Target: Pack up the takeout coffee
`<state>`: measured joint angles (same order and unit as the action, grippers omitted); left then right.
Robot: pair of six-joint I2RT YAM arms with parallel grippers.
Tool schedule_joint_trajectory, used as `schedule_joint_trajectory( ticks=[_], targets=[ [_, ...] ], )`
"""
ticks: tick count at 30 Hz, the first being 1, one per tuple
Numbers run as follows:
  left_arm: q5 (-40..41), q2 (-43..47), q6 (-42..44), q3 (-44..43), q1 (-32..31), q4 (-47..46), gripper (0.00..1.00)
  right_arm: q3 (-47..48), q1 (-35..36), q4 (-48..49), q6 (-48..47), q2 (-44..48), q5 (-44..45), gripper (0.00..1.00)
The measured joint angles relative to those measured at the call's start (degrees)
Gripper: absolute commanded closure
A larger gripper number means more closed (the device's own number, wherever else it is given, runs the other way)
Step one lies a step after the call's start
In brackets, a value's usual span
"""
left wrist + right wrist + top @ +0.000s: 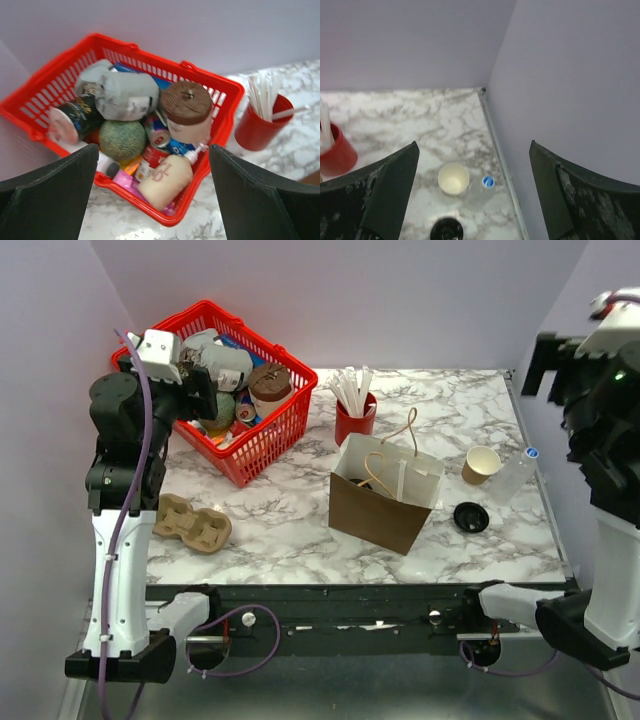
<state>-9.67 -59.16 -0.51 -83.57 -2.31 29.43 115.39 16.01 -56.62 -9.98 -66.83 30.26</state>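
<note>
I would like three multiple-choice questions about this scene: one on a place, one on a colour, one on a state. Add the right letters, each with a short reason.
1. Where does the lidless tan cup stand?
A. on the cardboard cup carrier
B. on the table, right of the brown paper bag
C. inside the bag

2. What colour is the cup that holds the straws?
A. blue
B. green
C. red

3. How is the left gripper?
A. open, above the red basket
B. shut on a straw
C. shut on the tan cup

Answers:
1 B: the top view shows it on the marble, beside the bag.
2 C: its wall is plainly red.
3 A: its fingers stand wide apart with nothing between them.
</note>
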Motion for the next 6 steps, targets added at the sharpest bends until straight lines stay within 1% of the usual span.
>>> schedule_joint_trajectory(
  ticks=[3,6],
  targets=[
    [3.8,-0.4,0.1,-3.8,1.2,-0.9,0.01,12.3,0.0,4.1,-2.0,-6.0,2.5,0.0],
    [7.4,-1.6,0.1,-7.8,4.0,-2.8,0.01,17.6,0.0,7.8,-3.8,-8.5,3.7,0.0]
  ],
)
